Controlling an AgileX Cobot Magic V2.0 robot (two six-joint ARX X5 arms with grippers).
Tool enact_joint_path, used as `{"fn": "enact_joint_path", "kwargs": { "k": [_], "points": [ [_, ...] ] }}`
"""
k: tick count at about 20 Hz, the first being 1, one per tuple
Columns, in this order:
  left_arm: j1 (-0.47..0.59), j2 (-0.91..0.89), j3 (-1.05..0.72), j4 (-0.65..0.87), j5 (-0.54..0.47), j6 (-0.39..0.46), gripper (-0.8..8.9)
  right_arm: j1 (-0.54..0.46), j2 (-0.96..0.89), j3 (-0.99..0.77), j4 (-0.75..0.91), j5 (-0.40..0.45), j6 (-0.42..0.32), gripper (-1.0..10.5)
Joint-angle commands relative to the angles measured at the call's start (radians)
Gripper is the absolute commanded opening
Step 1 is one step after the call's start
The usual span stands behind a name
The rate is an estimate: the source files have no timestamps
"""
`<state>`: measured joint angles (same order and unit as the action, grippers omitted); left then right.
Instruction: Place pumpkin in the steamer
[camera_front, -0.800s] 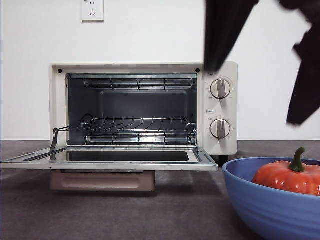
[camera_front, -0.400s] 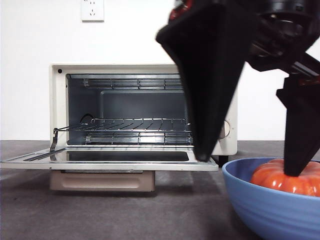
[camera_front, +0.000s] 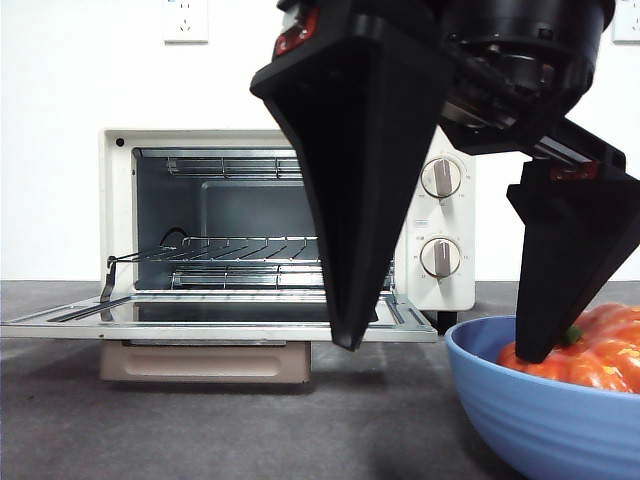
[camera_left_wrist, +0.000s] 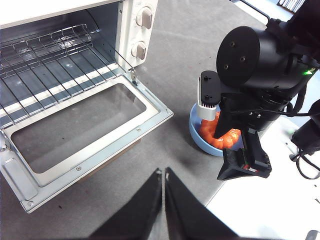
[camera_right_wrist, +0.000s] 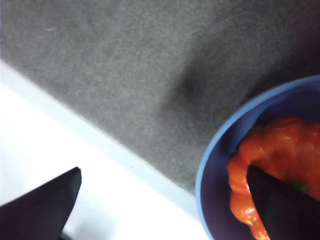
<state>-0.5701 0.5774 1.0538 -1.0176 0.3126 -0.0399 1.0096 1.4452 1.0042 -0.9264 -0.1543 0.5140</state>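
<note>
A: Quick status, where's the pumpkin (camera_front: 590, 350)?

B: Sitting in the blue bowl (camera_front: 530, 420), off to the side of the steamer (camera_front: 270, 235). Not lifted, not moved toward the oven.

A: Steamer ready?

B: Yes, door (camera_front: 215, 318) is dropped flat and open, wire rack (camera_front: 240, 250) is bare, cavity has nothing in it. That part counts as done.

A: Which arm is on it?

B: Right gripper (camera_front: 440, 345). Its wrist view shows the bowl rim and the orange ribs right under it. Jaws are spread wide; one jaw tip sits on or just above the pumpkin inside the bowl, the other hangs outside the bowl over the table. So the spread isn't straddling the pumpkin cleanly, I'd say it needs to shift over before closing.

A: Gripping anything?

B: No, nothing between the jaws.

A: Left arm?

B: Left gripper (camera_left_wrist: 163, 172) waits above the table in front of the oven door, jaws pressed together, holding nothing.

A: So progress?

B: Early. Approach is underway, grasp not made. Left to do: centre on the pumpkin, close, lift out of the bowl, carry to the open steamer, set it on the rack, release
</note>
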Motion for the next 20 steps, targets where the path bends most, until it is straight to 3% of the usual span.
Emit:
{"fn": "enact_joint_path", "kwargs": {
  "k": [1,5,13,20],
  "points": [
    [-0.007,0.007,0.021,0.007,-0.002,0.013,0.18,0.021,0.030,-0.005,-0.005,0.005,0.026,5.4],
    [-0.007,0.007,0.021,0.007,-0.002,0.013,0.18,0.040,0.030,-0.003,-0.001,-0.039,0.051,5.4],
    [-0.007,0.007,0.021,0.007,-0.002,0.014,0.18,0.061,0.029,0.020,-0.013,-0.020,0.058,5.4],
    [-0.007,0.007,0.021,0.008,-0.002,0.014,0.18,0.061,0.032,0.018,-0.039,0.070,0.053,4.3]
  ]
}}
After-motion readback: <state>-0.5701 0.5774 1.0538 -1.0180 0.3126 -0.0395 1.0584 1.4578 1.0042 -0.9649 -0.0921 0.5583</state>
